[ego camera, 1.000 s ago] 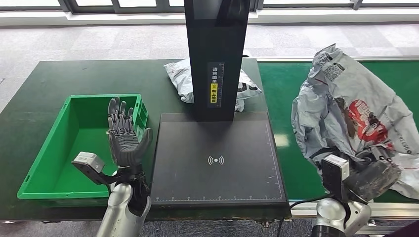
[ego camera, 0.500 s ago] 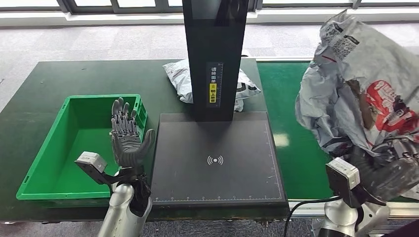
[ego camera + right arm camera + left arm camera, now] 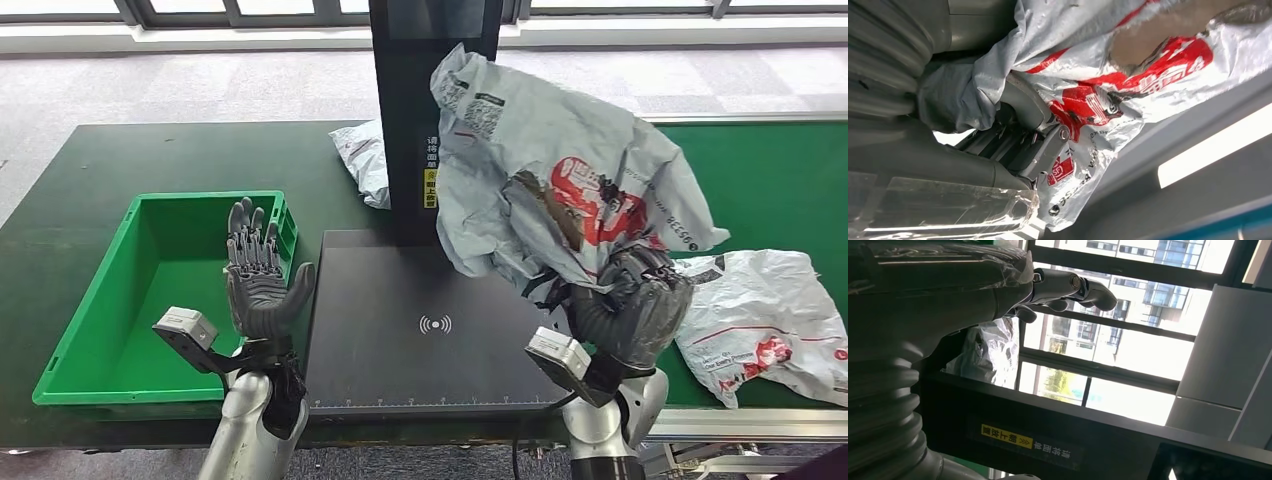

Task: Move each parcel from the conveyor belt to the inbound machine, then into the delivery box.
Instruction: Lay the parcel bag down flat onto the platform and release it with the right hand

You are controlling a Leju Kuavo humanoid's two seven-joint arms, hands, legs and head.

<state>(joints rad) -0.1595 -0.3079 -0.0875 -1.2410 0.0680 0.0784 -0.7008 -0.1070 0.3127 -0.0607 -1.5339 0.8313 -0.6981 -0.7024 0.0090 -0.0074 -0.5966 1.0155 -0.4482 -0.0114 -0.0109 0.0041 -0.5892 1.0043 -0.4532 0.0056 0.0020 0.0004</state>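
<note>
Right hand point(image 3: 632, 315) is gripping the grey parcel point(image 3: 560, 190) by its bottom edge — bag standing tall above the scanner pad point(image 3: 400, 370), left hand point(image 3: 258, 285) waiting spread.

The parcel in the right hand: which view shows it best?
The head view. There the grey parcel shows whole, with its red print and label, held up by the right hand above the black scanner plate. The right wrist view shows a close patch of it around the fingers.
</note>
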